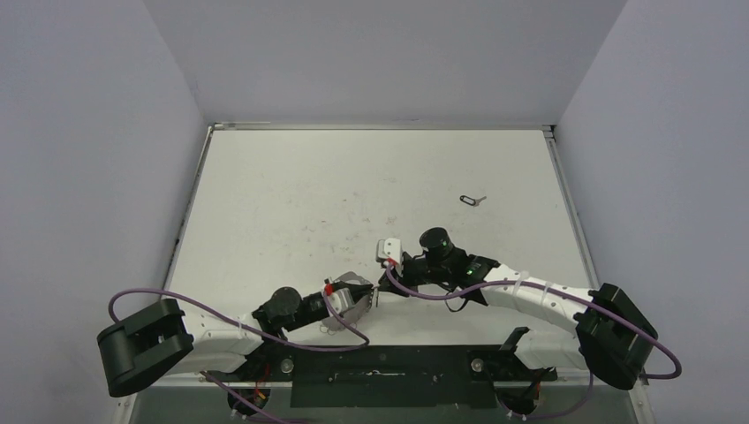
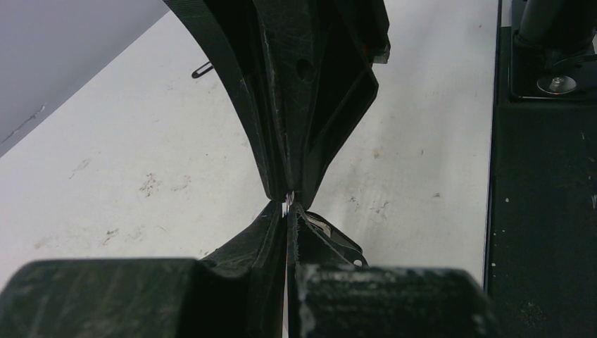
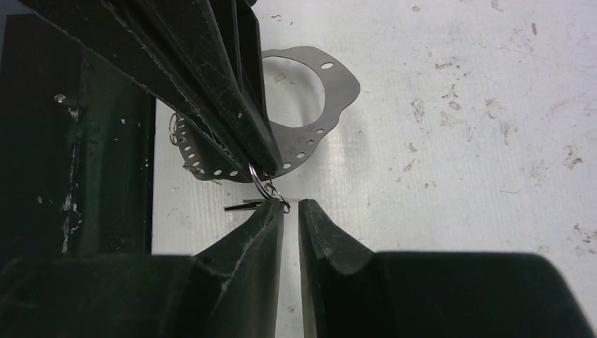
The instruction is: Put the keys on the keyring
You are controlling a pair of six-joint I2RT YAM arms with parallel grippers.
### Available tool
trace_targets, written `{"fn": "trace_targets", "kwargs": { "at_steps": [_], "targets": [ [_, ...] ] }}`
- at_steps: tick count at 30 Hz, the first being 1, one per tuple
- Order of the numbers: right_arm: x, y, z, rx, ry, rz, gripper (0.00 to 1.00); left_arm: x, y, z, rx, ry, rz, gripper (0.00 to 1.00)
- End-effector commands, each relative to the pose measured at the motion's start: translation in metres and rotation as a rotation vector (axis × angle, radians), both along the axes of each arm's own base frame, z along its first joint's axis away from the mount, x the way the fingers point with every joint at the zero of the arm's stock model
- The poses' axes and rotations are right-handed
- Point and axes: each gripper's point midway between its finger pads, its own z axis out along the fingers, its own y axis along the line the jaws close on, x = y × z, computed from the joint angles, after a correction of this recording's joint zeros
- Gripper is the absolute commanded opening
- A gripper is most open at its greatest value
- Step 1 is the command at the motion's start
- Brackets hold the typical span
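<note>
- Left gripper (image 2: 288,210) is clamped tight on a tiny silver ring (image 3: 262,182) strung on the keyring (image 3: 336,88), whose silvery oval sits just behind its tips.
- Right gripper (image 3: 290,211) meets it tip to tip, its fingers a slit apart and gripping nothing, with one pad touching the ring.
- One key lies on the table (image 1: 291,194) at the far right, well apart from both arms.
- Likely best course: the left arm holds the ring steady and exposed. The right arm backs off, opens wider and fetches the other key, since only one hangs from the ring yet.
</note>
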Motion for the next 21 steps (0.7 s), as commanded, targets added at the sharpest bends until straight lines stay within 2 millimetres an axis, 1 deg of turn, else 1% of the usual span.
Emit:
{"fn": "trace_targets", "kwargs": {
  "at_steps": [1,4,5,6,7,10,12,16,21],
  "targets": [
    [0.014,-0.007,0.015,0.027,-0.06,-0.081,0.23,0.0,0.0,0.027,-0.089,-0.049,-0.004,0.0],
    [0.019,-0.013,0.03,0.06,-0.08,-0.137,0.43,0.002,0.003,0.024,-0.079,-0.047,0.015,0.0],
    [0.02,-0.015,0.037,0.077,-0.095,-0.155,0.63,0.002,0.003,0.025,-0.078,-0.048,0.02,0.0],
    [0.022,-0.017,0.043,0.094,-0.109,-0.176,0.79,0.003,0.004,0.024,-0.073,-0.047,0.027,0.0],
    [0.024,-0.02,0.049,0.106,-0.127,-0.198,0.88,0.005,0.005,0.023,-0.065,-0.044,0.037,0.0],
    [0.027,-0.027,0.066,0.139,-0.16,-0.244,0.96,0.01,0.006,0.02,-0.034,-0.03,0.06,0.0],
    [0.031,-0.033,0.073,0.144,-0.179,-0.285,0.99,0.016,0.006,0.015,-0.001,-0.005,0.091,0.0],
    [0.042,-0.047,0.082,0.161,-0.206,-0.403,1.0,0.027,0.004,0.014,0.027,0.025,0.145,0.04],
    [0.065,-0.08,0.094,0.236,-0.221,-0.684,1.0,0.045,0.003,0.006,0.065,0.085,0.237,0.05]
  ]
}}
